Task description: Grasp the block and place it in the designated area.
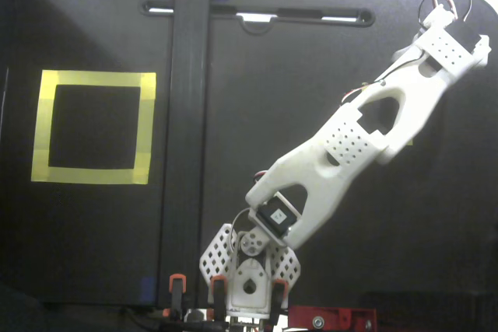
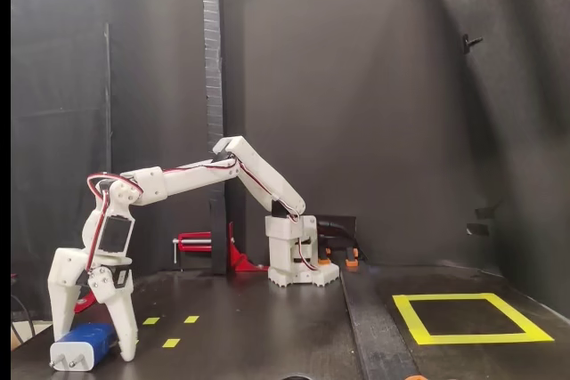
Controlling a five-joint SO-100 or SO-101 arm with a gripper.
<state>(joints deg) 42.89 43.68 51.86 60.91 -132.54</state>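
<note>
In the side-on fixed view the dark blue block (image 2: pixel 85 345) lies on the table at the far left, its pale prongs facing the camera. My gripper (image 2: pixel 90 348) points down over it, open, one finger (image 2: pixel 123 327) at the block's right end and the other (image 2: pixel 61 295) at its left end. Whether the fingers touch it I cannot tell. The designated area, a large yellow tape square (image 2: pixel 472 338), lies far to the right. From above, the yellow square (image 1: pixel 93 81) sits at the left, and the arm's wrist (image 1: pixel 447 44) at the upper right hides gripper and block.
A black upright post (image 2: pixel 212 113) stands behind the arm's base (image 2: pixel 301 260), and a separate dark bar lies on the table between arm and square. Small yellow tape marks (image 2: pixel 171 343) lie right of the gripper. A red clamp (image 2: pixel 203 242) sits near the post.
</note>
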